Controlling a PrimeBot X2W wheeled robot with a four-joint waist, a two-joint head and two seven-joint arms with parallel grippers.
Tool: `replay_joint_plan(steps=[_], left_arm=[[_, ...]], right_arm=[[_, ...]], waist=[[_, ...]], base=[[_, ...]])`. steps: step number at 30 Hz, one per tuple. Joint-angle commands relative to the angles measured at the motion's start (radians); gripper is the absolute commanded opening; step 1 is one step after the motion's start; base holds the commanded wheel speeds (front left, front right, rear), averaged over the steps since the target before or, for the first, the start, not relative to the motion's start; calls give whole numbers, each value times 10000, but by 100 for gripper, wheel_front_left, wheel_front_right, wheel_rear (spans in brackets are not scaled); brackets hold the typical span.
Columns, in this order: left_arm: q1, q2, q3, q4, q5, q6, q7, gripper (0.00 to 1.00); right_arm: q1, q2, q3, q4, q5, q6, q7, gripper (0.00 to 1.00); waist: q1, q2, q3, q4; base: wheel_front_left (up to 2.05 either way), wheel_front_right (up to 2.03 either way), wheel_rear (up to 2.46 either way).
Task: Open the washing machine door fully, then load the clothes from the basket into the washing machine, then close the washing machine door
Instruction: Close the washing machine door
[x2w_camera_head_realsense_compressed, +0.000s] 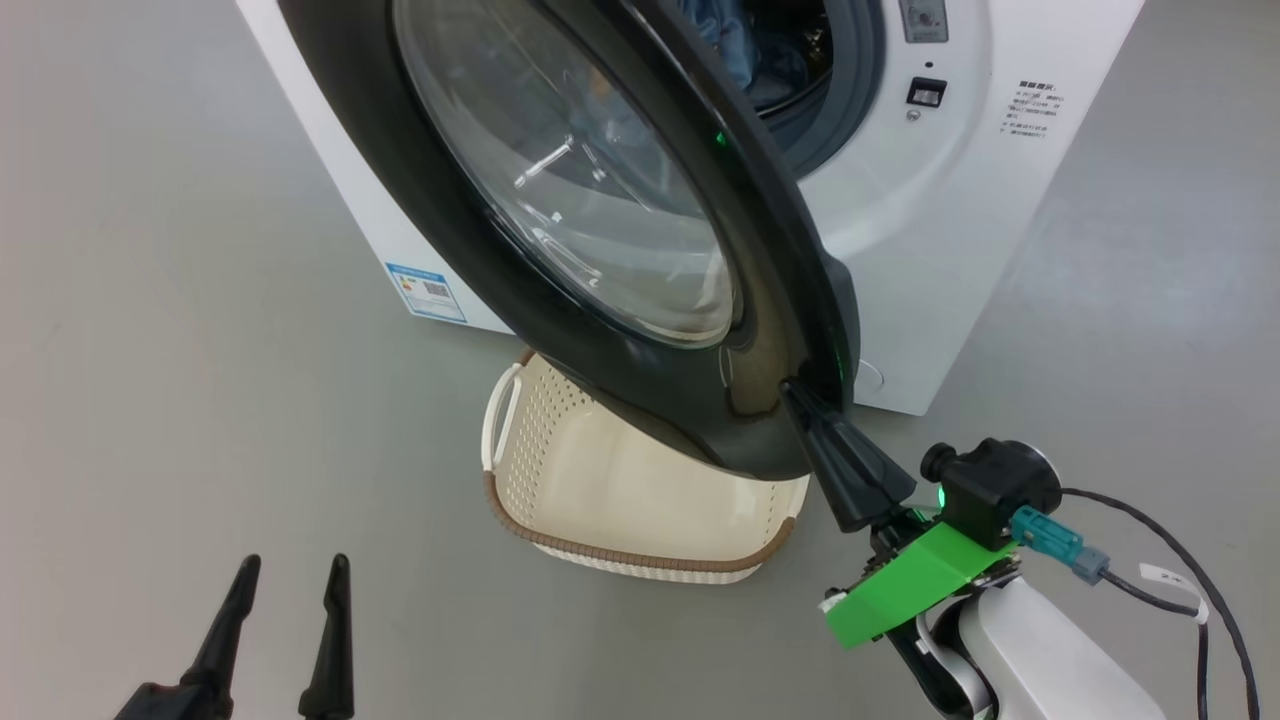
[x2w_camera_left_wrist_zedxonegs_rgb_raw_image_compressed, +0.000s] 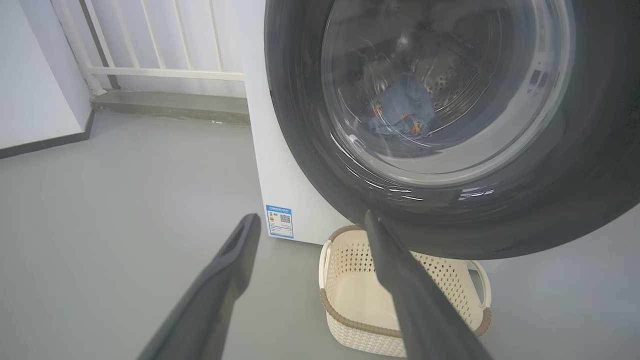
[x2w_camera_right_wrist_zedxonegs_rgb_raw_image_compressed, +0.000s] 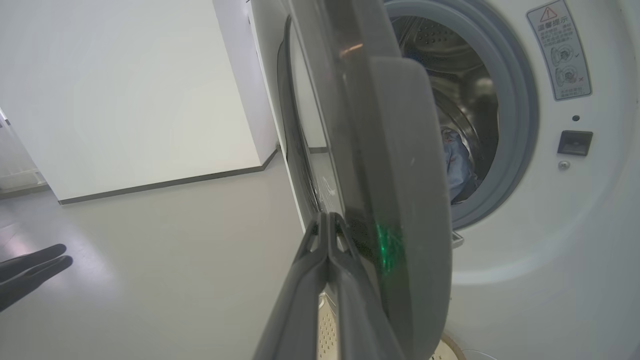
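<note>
The washing machine door (x2w_camera_head_realsense_compressed: 760, 400) stands partly open, its black rim and glass bowl hanging over the basket (x2w_camera_head_realsense_compressed: 640, 500). My right gripper (x2w_camera_head_realsense_compressed: 795, 395) is shut, and its tips touch the lower outer rim of the door (x2w_camera_right_wrist_zedxonegs_rgb_raw_image_compressed: 400, 150); in the right wrist view the right gripper (x2w_camera_right_wrist_zedxonegs_rgb_raw_image_compressed: 327, 219) has nothing between its fingers. My left gripper (x2w_camera_head_realsense_compressed: 293, 575) is open above the floor, left of the basket (x2w_camera_left_wrist_zedxonegs_rgb_raw_image_compressed: 350, 300), which looks empty. Light blue clothes (x2w_camera_right_wrist_zedxonegs_rgb_raw_image_compressed: 455, 165) lie in the drum of the washing machine (x2w_camera_head_realsense_compressed: 940, 250), and these clothes (x2w_camera_left_wrist_zedxonegs_rgb_raw_image_compressed: 400, 110) also show through the door glass.
Grey floor spreads to the left and in front of the machine. A white railing (x2w_camera_left_wrist_zedxonegs_rgb_raw_image_compressed: 160, 70) and a wall stand behind on the left. A black cable (x2w_camera_head_realsense_compressed: 1190, 570) loops beside my right wrist. The door latch socket (x2w_camera_right_wrist_zedxonegs_rgb_raw_image_compressed: 575, 142) sits right of the drum opening.
</note>
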Motion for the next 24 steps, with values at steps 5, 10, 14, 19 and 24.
replay_joint_plan(steps=[5,10,14,19,24], left_arm=[[-438,45,328,-364,-54,8,-65,100],[-530,18,262,-432,-56,8,-65,100],[-641,-3,206,-495,-88,8,-65,100],[-834,-50,90,-570,-182,8,-65,100],[-1067,-93,-76,-630,-256,8,-65,100]], right_arm=[[-369,60,-71,-186,-76,42,-49,0],[-528,-9,-336,-186,-128,42,-49,0],[-731,-93,-562,-172,-182,42,-49,0],[-1132,-214,-1035,-133,-288,42,-49,0],[-1610,-377,-1415,20,-338,42,-49,0]], waist=[[-1,0,166,37],[-1,0,355,77],[-1,0,545,121],[-1,0,858,222],[-1,0,1157,374]], base=[[0,0,0],[0,0,0],[0,0,0],[0,0,0],[0,0,0]])
